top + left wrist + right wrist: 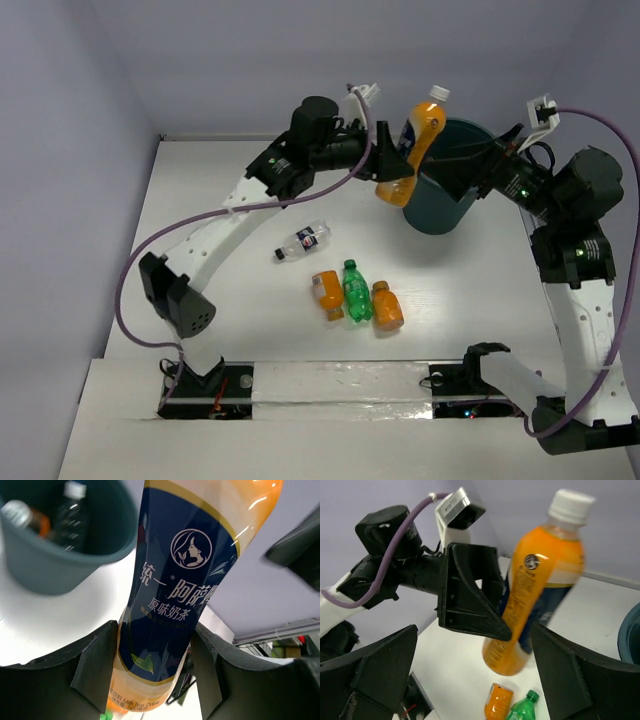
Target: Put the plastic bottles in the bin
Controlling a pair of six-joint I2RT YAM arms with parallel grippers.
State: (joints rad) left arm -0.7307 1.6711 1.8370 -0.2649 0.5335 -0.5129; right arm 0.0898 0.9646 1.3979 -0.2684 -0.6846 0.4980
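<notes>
Left fingers (390, 160) grip blue-labelled bottle (180, 580); right fingers (462, 172) spread empty; binned bottles (70, 515): left-wrist only.

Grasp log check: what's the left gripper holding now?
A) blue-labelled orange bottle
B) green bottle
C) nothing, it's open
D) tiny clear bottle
A: the left gripper is shut on the blue-labelled orange bottle, held up beside the bin; the green bottle and the tiny clear bottle lie on the table.
</notes>
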